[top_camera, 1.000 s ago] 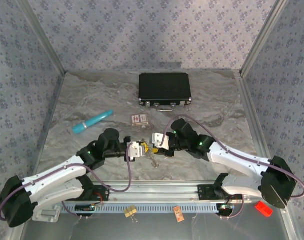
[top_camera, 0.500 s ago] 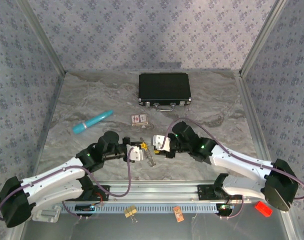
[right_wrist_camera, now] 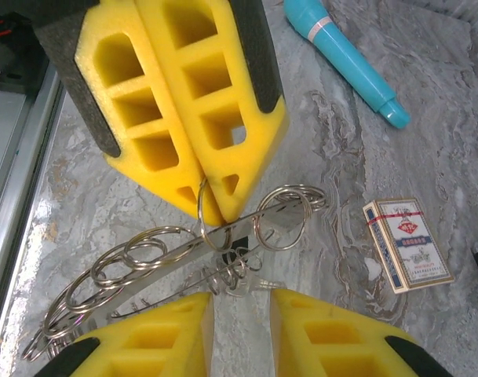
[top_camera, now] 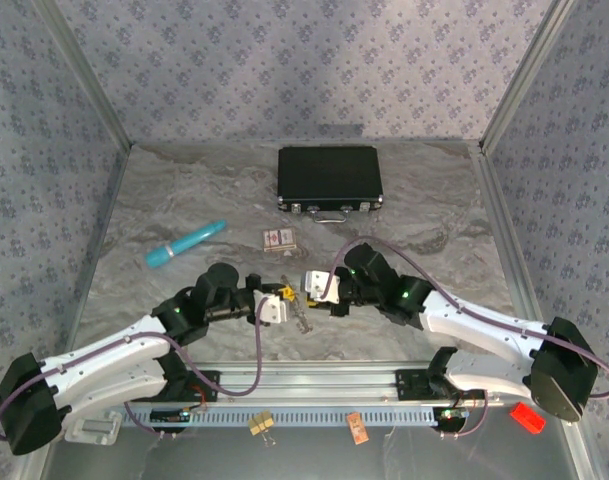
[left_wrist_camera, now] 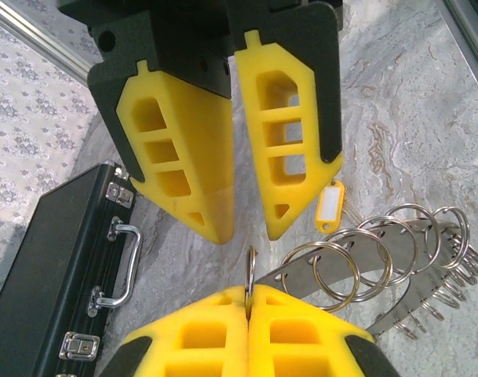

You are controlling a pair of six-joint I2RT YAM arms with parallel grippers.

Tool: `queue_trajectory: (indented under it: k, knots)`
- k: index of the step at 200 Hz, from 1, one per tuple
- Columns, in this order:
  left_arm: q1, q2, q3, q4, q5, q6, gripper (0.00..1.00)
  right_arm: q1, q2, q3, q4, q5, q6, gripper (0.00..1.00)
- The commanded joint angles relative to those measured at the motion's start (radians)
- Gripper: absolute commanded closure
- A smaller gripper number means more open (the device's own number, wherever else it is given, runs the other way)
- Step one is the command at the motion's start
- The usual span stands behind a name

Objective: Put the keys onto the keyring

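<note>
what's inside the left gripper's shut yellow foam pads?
A thin silvery metal keyring, pinched edge-on in the left gripper, its upper arc sticking out. The rest is covered by the pads, so how deep it sits, or whether anything hangs on it there, cannot be seen.

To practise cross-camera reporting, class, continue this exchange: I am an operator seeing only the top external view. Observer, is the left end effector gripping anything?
Observer: Yes; the left wrist view shows the left end effector shut on a thin keyring, edge-on in its grip.
Operator: And the right one?
Observer: In the right wrist view the right end effector is open, with a clear gap.
Operator: What lies under them?
Observer: A metal strip carrying several more rings, held above the table.
</note>
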Motion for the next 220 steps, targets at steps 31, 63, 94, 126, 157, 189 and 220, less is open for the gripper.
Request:
queue_trajectory:
  k: [31, 63, 94, 126, 157, 189, 220]
  knots:
    - [-0.007, -0.011, 0.004, 0.023, 0.013, -0.024, 1.00, 0.018, 0.028, 0.031, 0.055, -0.038, -0.002, 0.78]
    - [-0.008, -0.006, 0.004, 0.018, 0.023, -0.041, 1.00, 0.025, 0.047, 0.041, 0.067, -0.042, -0.001, 0.84]
    - [-0.007, 0.006, 0.006, 0.017, -0.005, -0.083, 1.00, 0.027, 0.051, 0.042, 0.060, 0.024, 0.022, 0.82]
    - [-0.006, 0.004, 0.005, 0.009, -0.065, -0.220, 1.00, 0.006, -0.002, 0.016, -0.023, 0.249, 0.202, 0.76]
    - [-0.003, 0.007, 0.010, -0.017, -0.093, -0.323, 1.00, -0.002, -0.058, 0.014, -0.207, 0.518, 0.750, 0.71]
    - [0.008, 0.016, 0.019, -0.023, -0.101, -0.375, 1.00, -0.049, 0.033, 0.115, -0.644, 0.569, 1.328, 0.77]
    - [0.018, 0.029, 0.021, -0.011, -0.090, -0.385, 1.00, -0.074, 0.095, 0.107, -0.692, 0.465, 1.573, 0.71]
